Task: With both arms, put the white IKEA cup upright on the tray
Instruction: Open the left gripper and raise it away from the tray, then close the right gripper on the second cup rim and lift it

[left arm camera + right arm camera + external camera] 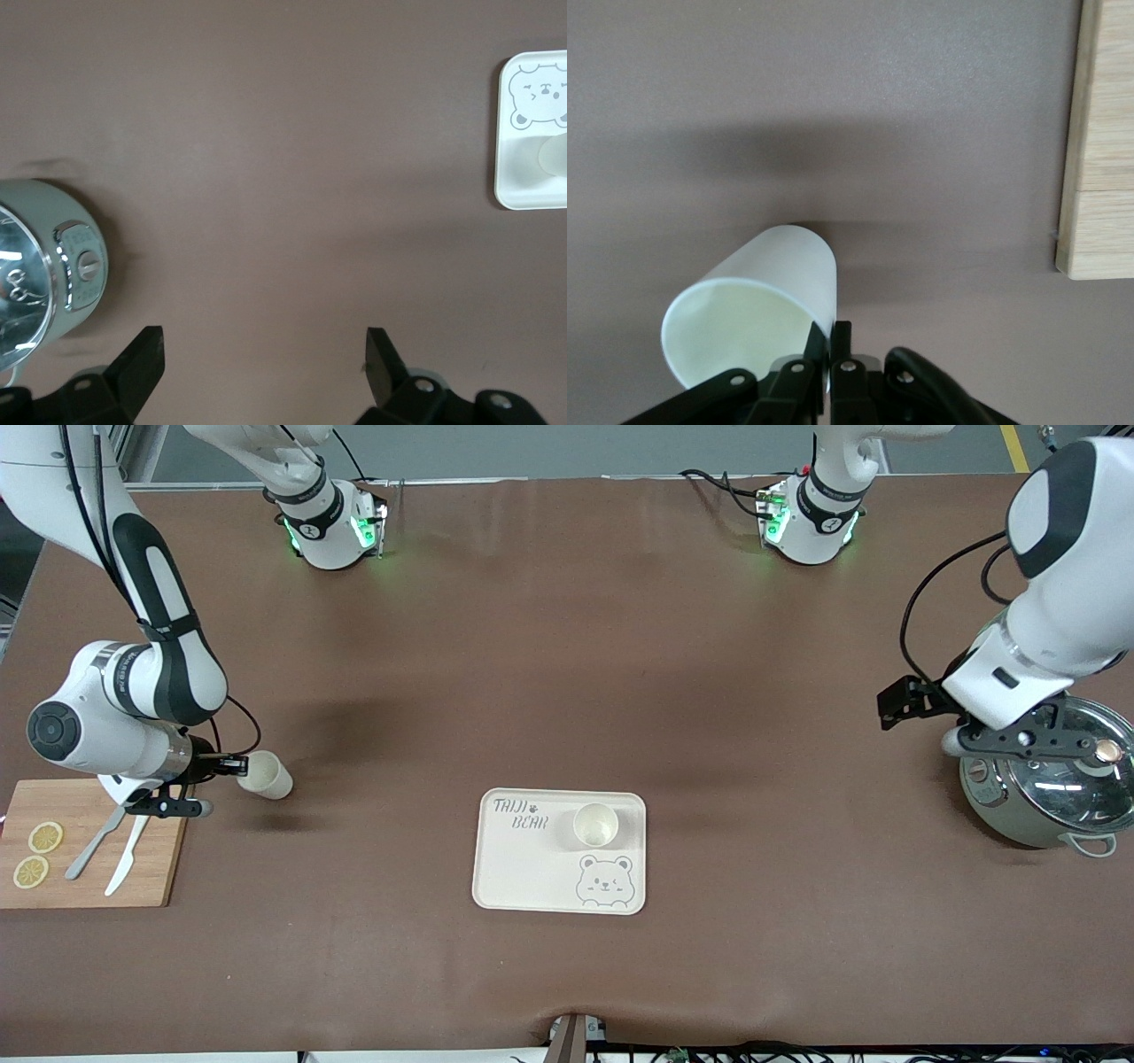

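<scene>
A white cup (266, 774) (757, 301) stands upright on the brown table beside the cutting board, its mouth toward my right gripper (237, 763) (832, 329). That gripper is shut on the cup's rim, one finger inside and one outside. A second white cup (594, 825) stands upright on the cream bear tray (523, 877) (523, 181), which lies mid-table, nearer the front camera. My left gripper (895, 704) (266, 350) hangs open over bare table beside the pot, holding nothing.
A wooden cutting board (133, 868) (1103, 133) with two lemon slices, a knife and a fork lies at the right arm's end. A steel pot (1045, 797) (44, 266) with a glass lid stands at the left arm's end.
</scene>
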Controlling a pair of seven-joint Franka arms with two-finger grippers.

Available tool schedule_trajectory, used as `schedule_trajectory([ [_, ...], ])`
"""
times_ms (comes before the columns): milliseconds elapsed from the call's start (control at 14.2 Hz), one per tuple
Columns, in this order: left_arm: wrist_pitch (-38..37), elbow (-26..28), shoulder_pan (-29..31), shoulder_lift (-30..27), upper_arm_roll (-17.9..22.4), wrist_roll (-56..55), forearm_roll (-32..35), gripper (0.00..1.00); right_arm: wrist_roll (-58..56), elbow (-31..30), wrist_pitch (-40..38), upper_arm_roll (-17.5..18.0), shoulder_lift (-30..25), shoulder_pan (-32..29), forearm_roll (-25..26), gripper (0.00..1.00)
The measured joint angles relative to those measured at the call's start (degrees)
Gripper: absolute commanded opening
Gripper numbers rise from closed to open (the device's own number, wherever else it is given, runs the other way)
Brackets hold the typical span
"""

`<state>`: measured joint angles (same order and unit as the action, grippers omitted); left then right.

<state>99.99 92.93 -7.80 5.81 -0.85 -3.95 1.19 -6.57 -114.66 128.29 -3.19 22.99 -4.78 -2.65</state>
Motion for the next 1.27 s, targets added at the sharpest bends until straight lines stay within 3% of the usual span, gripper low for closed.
schedule_trajectory([
  [495, 0.04, 3.45, 3.61, -5.73, -0.58, 0.54, 0.00, 1.00, 0.00, -0.12, 0.41, -0.06, 0.07, -0.02, 0.00, 0.00],
  [1272, -2.44, 4.73, 3.63, -4.92, -1.07, 0.55, -2.17, 1.00, 1.31, 6.06, -10.32, 0.77, 0.09, 1.21, -0.52, 0.00],
])
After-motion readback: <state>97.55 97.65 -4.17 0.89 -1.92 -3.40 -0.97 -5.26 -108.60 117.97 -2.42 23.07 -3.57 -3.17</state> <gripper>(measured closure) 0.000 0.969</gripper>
